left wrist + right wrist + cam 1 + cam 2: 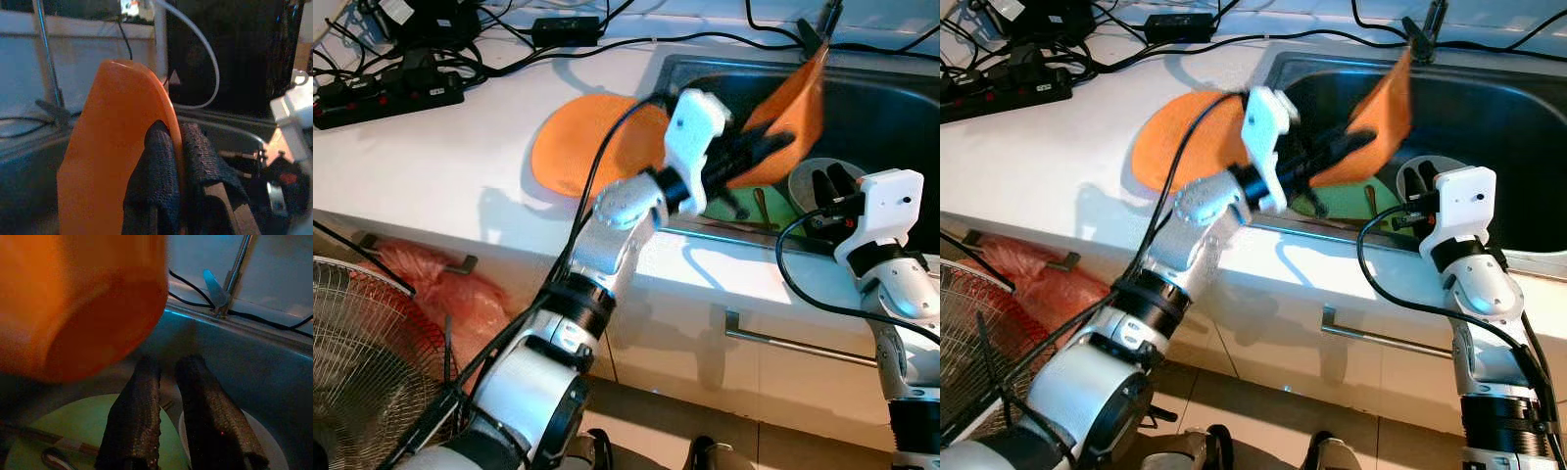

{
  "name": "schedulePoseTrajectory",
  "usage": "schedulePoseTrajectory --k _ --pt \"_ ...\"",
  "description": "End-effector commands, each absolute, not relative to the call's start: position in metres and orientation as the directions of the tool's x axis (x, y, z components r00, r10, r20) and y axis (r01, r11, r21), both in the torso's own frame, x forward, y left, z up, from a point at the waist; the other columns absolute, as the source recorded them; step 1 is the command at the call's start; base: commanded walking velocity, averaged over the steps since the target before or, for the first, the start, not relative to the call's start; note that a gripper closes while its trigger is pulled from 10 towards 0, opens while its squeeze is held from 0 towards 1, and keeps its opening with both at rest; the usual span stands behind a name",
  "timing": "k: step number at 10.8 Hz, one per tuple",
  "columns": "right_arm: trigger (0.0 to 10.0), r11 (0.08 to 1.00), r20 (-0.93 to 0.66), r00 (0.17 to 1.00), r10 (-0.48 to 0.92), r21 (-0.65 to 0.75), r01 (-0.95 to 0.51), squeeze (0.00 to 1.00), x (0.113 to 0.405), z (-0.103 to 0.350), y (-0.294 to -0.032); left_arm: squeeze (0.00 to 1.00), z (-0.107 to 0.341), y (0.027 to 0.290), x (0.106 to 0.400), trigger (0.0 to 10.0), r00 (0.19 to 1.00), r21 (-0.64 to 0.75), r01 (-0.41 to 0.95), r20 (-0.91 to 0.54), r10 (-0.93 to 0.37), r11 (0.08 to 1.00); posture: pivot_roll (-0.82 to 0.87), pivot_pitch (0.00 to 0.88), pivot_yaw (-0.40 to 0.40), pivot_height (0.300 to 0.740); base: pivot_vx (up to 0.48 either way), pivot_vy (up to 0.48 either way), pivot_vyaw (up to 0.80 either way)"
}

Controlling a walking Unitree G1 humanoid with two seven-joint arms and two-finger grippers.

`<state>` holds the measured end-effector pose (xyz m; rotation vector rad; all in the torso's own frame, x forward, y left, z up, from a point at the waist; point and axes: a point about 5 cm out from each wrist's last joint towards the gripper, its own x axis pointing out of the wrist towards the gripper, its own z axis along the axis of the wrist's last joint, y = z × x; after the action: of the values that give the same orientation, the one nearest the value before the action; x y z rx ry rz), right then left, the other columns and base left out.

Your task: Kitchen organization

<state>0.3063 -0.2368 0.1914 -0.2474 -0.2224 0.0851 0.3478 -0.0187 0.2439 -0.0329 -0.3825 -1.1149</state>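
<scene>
The left pincer (773,147) is clamped on an orange plate (798,103) tilted above the sink (891,108), while the right pincer (832,186), fingers slightly apart, hovers over a whitish dish beside a green plate (58,431).

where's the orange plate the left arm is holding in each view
Left eye view: the held plate is upper right of centre, tilted above the sink, in the left end effector.
Right eye view: upper centre-right, above the sink.
Left wrist view: centre-left, broad face showing, clamped between the black fingers.
Right wrist view: blurred, upper left.
Shared landmark: the faucet behind the sink.
</scene>
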Motion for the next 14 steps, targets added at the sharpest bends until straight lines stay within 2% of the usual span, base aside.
schedulePoseTrajectory --k 1,4,7,11,12,14 --pt "10.0 0.966 0.192 0.975 0.109 -0.252 -0.058 0.0 0.304 0.187 -0.237 0.0 0.242 -0.027 0.343 10.0 0.369 0.14 0.891 0.329 -0.869 0.431 -0.05 0.16 0.102 0.74 0.0 0.0 0.0" --pt "10.0 0.965 0.189 0.978 0.09 -0.259 -0.039 0.0 0.303 0.187 -0.243 0.0 0.229 -0.03 0.341 10.0 0.363 0.118 0.905 0.285 -0.887 0.408 -0.05 0.16 0.104 0.74 0.0 0.0 0.0" --pt "10.0 0.966 0.187 0.978 0.094 -0.254 -0.044 0.0 0.303 0.186 -0.242 0.0 0.213 -0.029 0.342 10.0 0.422 0.083 0.889 0.229 -0.877 0.45 -0.05 0.163 0.104 0.74 0.0 0.0 0.0" --pt "10.0 0.967 0.192 0.976 0.107 -0.248 -0.057 0.0 0.304 0.186 -0.237 0.0 0.202 -0.026 0.343 10.0 0.459 0.054 0.877 0.202 -0.865 0.478 -0.04 0.164 0.103 0.74 0.0 0.0 0.0" --pt "10.0 0.967 0.191 0.976 0.109 -0.248 -0.059 0.0 0.304 0.185 -0.236 0.88 0.199 -0.026 0.343 10.0 0.462 0.048 0.876 0.198 -0.865 0.479 -0.04 0.163 0.102 0.74 0.0 0.0 0.0" --pt "10.0 0.967 0.191 0.976 0.109 -0.248 -0.059 0.0 0.304 0.185 -0.236 0.88 0.199 -0.026 0.343 10.0 0.462 0.048 0.876 0.198 -0.865 0.479 -0.04 0.163 0.102 0.74 0.0 0.0 0.0"
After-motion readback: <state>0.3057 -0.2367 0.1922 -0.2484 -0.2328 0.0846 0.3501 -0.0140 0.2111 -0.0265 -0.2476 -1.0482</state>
